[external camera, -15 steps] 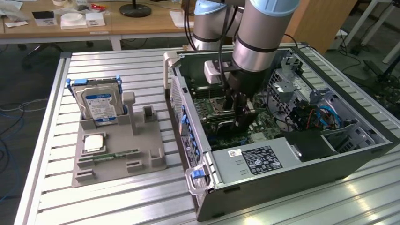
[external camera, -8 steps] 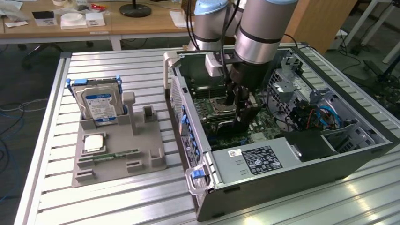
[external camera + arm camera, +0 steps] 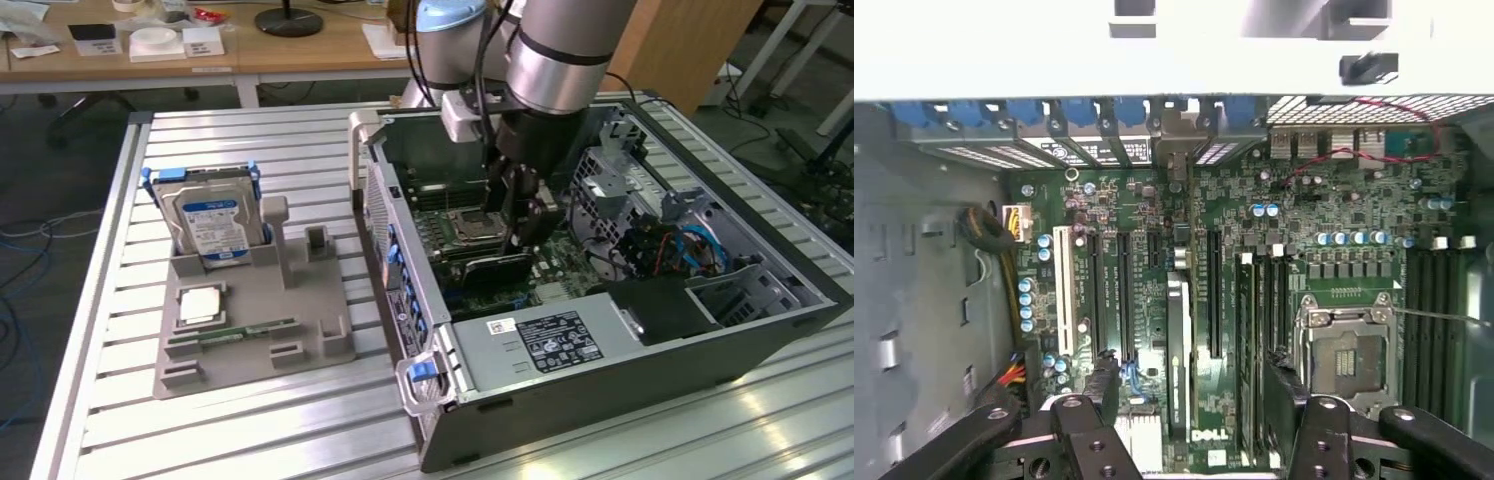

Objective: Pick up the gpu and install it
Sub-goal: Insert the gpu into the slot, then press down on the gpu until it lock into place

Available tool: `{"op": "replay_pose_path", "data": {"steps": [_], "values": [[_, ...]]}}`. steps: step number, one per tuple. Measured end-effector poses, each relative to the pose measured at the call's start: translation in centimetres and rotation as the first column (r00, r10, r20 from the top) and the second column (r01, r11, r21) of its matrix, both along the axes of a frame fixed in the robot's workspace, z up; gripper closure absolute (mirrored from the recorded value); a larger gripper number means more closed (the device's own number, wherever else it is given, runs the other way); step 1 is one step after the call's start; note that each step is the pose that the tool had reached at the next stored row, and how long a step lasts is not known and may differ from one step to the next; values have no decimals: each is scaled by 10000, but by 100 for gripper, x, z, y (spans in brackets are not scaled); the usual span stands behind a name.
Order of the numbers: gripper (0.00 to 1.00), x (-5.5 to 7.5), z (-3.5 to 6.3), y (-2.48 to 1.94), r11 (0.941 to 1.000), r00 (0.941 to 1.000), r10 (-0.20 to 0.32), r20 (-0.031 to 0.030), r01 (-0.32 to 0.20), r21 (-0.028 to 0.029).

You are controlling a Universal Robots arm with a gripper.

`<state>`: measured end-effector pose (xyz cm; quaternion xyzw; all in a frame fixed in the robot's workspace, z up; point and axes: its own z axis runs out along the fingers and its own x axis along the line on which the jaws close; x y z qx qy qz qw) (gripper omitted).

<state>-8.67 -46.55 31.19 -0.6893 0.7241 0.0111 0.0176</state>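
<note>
The arm reached down into the open computer case (image 3: 627, 330), which lay on its side on the slatted metal bench (image 3: 240, 430), toward the bench's edge at the exterior view's right. The gripper (image 3: 514, 235) hung low over the motherboard (image 3: 561, 275), just beside the bare CPU socket (image 3: 470, 225).

In the wrist view the fingers (image 3: 1104, 385) stood spread wide apart, one black pad on each side of the picture, with the gpu (image 3: 1179, 350) lying edge-on between them. The card showed as a thin upright strip running along an expansion slot on the green board, its upper end (image 3: 1176, 160) well short of the row of blue slot clips (image 3: 1094, 112) at the case's rear wall. Neither pad touched the card; both stood clear of it, gripping nothing. Whether the card sat fully home in its slot could not be told. In the exterior view the gpu (image 3: 483, 268) appeared as a dark slab just under the gripper.

Toward the exterior view's left, close beside the case, a grey parts holder (image 3: 247, 345) sat on the bench. A hard drive (image 3: 214, 228) with a blue-white label stood upright at its far end, a square processor (image 3: 200, 303) lay flat in a recess, and a narrow green memory stick (image 3: 247, 331) lay along its middle.
</note>
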Motion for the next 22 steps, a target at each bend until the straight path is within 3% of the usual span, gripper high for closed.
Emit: {"op": "replay_pose_path", "data": {"steps": [6,20,22], "values": [[31,0,129,0,10000,10000,0,0,0,0],[31,0,129,0,10000,10000,0,0,0,-1],[39,0,129,0,10000,10000,0,0,0,-1]]}}
